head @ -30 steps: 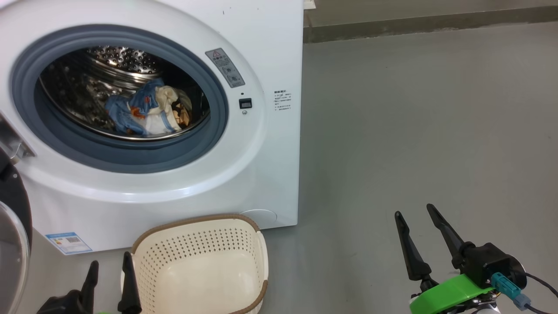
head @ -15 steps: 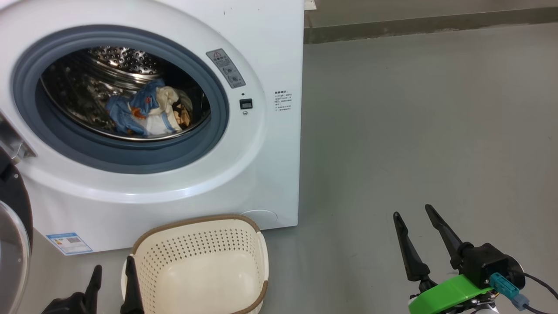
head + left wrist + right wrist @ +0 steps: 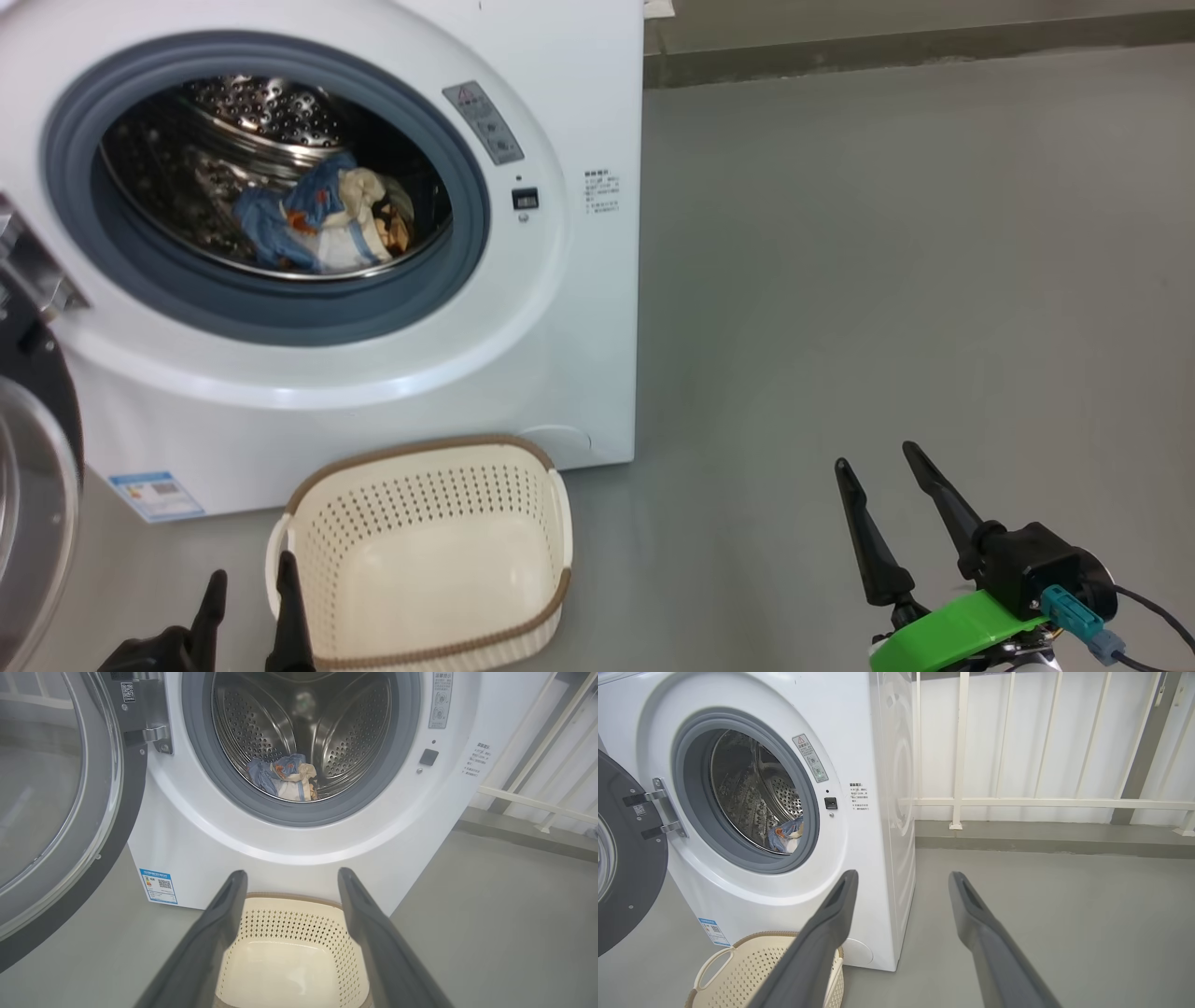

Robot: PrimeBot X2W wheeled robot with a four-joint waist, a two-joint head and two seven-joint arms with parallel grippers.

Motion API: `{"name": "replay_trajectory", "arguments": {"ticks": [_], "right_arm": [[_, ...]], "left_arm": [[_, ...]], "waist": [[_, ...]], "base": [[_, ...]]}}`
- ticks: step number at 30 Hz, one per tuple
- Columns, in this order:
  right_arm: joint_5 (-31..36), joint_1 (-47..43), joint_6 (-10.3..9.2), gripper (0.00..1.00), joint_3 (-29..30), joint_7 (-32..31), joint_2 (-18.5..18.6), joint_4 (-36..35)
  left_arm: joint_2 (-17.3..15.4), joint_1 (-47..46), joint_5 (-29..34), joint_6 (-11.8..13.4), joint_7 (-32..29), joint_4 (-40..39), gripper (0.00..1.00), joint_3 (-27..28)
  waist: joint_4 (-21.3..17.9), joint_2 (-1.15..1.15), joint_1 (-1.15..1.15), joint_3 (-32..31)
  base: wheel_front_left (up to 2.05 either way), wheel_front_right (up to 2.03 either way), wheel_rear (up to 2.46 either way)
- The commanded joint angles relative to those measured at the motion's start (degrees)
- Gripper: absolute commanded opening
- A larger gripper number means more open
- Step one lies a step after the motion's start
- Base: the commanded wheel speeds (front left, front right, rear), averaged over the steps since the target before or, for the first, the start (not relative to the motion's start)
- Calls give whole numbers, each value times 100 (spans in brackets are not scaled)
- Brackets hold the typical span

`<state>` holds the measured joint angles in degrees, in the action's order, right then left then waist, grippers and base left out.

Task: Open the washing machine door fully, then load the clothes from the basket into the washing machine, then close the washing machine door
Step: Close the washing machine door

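The white washing machine (image 3: 569,308) stands with its door (image 3: 33,485) swung wide open to the left, also in the left wrist view as the door (image 3: 60,793). The clothes (image 3: 313,224), blue, cream and orange-tan, lie bunched inside the steel drum, seen too as clothes (image 3: 285,777) and clothes (image 3: 787,835). The cream basket (image 3: 425,551) sits on the floor before the machine, nothing in it. My left gripper (image 3: 250,590) hangs open at the basket's near left rim. Over the bare floor to the right, my right gripper (image 3: 876,457) is open, holding nothing.
Grey floor (image 3: 887,280) stretches to the right of the machine. A white railing (image 3: 1041,802) on a low kerb runs behind it. A blue energy label (image 3: 157,495) marks the machine's lower left front.
The head camera has shifted a little, so the machine and basket sit slightly differently in frame. The left gripper's fingers sank lower in the picture. Both grippers stay open.
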<state>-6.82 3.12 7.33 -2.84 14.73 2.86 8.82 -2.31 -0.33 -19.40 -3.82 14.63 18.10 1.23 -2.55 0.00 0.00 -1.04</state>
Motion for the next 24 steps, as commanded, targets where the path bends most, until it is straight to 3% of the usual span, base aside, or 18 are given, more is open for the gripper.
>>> {"name": "replay_trajectory", "arguments": {"ticks": [1, 12, 24], "right_arm": [[7, 70, 16, 100, -152, 27, 1, -123], [1, 72, 16, 100, -193, 27, 1, -116], [-9, 80, 16, 100, -169, 27, 1, -109]], "left_arm": [[-57, -248, 6, -15, 37, -101, 100, 166], [-57, -222, 71, -27, 37, -150, 100, 146], [-57, -229, 76, 3, 37, -168, 100, 158]], "waist": [[1, 0, 0, -4], [8, 0, 0, -3], [25, 0, 0, 25]], "base": [[-203, 203, 0], [-140, 140, 0], [-17, 17, 0]]}}
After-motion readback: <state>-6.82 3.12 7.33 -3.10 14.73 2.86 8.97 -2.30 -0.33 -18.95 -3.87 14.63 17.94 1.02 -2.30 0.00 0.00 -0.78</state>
